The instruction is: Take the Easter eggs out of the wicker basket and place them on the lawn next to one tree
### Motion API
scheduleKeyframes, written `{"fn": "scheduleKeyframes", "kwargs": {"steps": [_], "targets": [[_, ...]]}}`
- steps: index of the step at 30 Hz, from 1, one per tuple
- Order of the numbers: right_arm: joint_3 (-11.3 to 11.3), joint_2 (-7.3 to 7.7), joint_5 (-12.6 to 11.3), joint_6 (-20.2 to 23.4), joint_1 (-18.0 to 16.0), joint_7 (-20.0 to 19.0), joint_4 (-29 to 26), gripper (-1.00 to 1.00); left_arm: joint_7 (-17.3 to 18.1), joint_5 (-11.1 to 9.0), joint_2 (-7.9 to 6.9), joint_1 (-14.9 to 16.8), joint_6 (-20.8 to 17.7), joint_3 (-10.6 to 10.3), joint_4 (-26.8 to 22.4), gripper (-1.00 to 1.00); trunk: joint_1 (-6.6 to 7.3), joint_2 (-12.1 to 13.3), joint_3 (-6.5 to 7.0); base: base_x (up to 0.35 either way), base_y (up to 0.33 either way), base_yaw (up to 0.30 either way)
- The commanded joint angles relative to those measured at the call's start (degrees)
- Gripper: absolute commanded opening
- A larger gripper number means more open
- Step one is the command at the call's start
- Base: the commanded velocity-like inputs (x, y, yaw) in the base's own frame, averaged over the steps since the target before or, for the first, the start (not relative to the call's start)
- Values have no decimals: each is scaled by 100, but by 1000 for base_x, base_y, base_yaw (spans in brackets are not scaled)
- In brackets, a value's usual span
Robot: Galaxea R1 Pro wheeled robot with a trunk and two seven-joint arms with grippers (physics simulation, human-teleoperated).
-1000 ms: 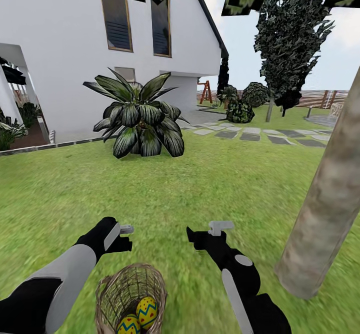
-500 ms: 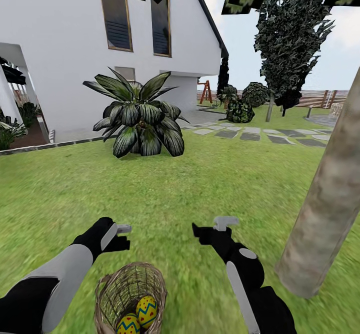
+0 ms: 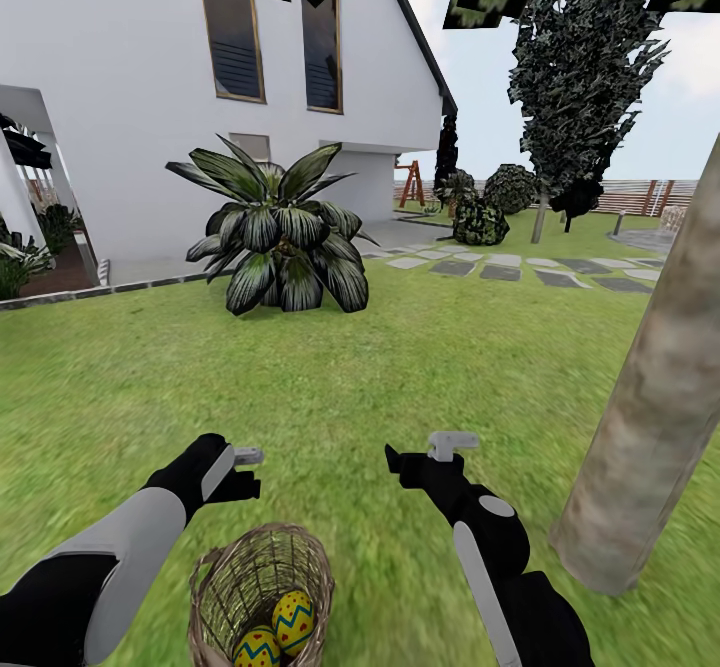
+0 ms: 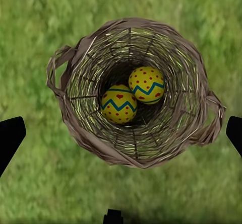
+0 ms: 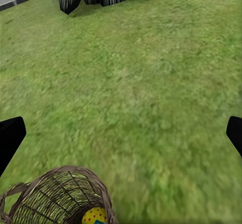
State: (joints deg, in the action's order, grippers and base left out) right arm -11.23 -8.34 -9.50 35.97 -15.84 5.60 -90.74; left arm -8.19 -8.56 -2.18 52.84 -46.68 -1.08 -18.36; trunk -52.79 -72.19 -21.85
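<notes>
You are at the picking stage: the wicker basket (image 3: 262,592) sits on the lawn (image 3: 400,367) below your arms, two Easter eggs (image 4: 132,94) showing inside. The left gripper (image 4: 121,133) hangs wide open and empty straight above it; lower it between the rim. The right gripper (image 5: 121,133) is open too. The tree (image 3: 655,417) stands close right; the palm (image 3: 275,237) is well clear.
</notes>
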Motion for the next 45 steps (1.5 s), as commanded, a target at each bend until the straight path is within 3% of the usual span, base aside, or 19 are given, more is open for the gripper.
{"fn": "scheduleKeyframes", "kwargs": {"steps": [1,13,14,45], "targets": [[-7,0,-60,22,-5,59,-7,100,-45,-62,-1,2,-24,-12,-9,100,0,-4,-7,0,0,0],[-121,15,-61,-27,27,63,-14,100,277,-33,-63,-10,-15,34,-104,100,0,-4,-7,0,0,0],[-121,16,-61,-27,27,64,-14,100,897,-33,-65,-10,-9,35,-106,100,0,-4,-7,0,0,0],[-125,16,-61,-11,27,64,-14,100,967,-35,-111,-11,168,78,-223,100,0,-4,-7,0,0,0]]}}
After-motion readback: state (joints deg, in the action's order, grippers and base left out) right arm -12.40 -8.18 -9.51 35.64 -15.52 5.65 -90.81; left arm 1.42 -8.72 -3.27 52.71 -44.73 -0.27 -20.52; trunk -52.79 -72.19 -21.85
